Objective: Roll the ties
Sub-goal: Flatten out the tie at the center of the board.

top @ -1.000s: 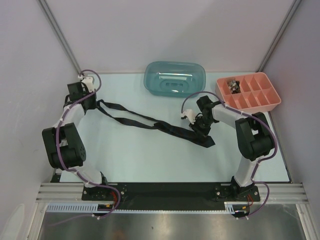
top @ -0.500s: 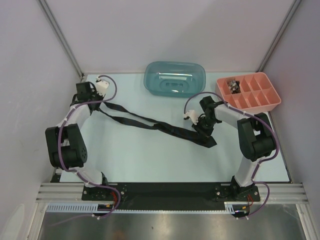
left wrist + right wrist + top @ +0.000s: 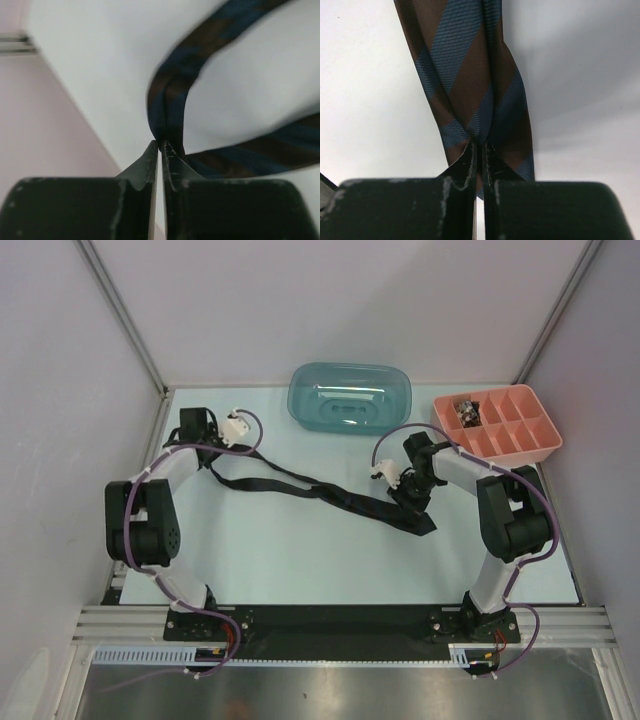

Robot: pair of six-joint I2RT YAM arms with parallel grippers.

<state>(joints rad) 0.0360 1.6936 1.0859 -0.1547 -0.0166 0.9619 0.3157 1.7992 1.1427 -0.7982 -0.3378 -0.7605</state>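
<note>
Two pinches, jaws all but closed: left gripper has a fold of the long floppy brown-and-blue striped fabric ties by its very tips, right gripper a bunched section. Ties lie strung across the pale table between them. I'd worry the shallow left bite slips under any pull, and twisted fabric won't roll flat.

Text check: nothing legible.
No lettering, labels, brand marks or numbers can be read in any view. The tie just ahead of the right gripper carries only brown and blue stripes, no print.
</note>
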